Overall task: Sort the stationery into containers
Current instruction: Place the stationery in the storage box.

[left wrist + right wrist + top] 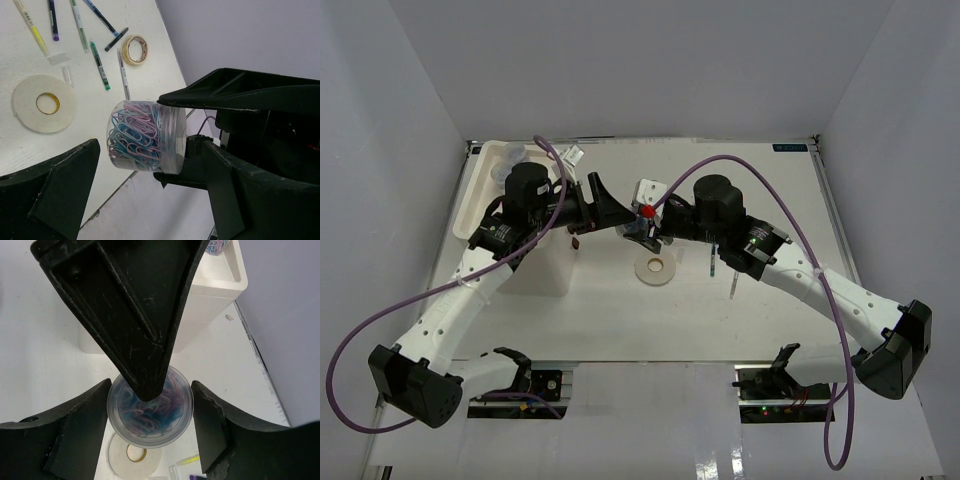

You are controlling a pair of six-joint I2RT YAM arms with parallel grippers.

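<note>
- Top view: a small teal label (pixel 788 148) sits at the far right edge of the table (pixel 620 320). Its print is too small to read.
- Top view: the left arm covers much of the white box unit (pixel 545 275). The drawers cannot be made out. A tray jar (pixel 515 153) stands in the top tray (pixel 468 210).
- Top view: the left gripper (pixel 605 205) and right gripper (pixel 642 228) meet above mid-table. What is between them is hidden here.
- Left wrist view: any markings on the pens (pixel 100 65) are illegible.
- Left wrist view: the paper-clip jar (pixel 145 137) hangs on its side in mid-air, packed with pink and blue clips. The right gripper's fingertips (pixel 162 100) pinch its wall near the lid. The left gripper's jaws stand apart on either side, not touching it.
- Left wrist view: a large tape ring (pixel 44 103) and a small tape ring (pixel 135 50) lie flat on the table among the pens.
- Right wrist view: the right gripper is clamped on the paper-clip jar, one pad on each side. A left finger (pixel 130 315) crosses in front and hides the jar's upper part.
- Right wrist view: the frame edge cuts off the tray jar, which holds clips.
</note>
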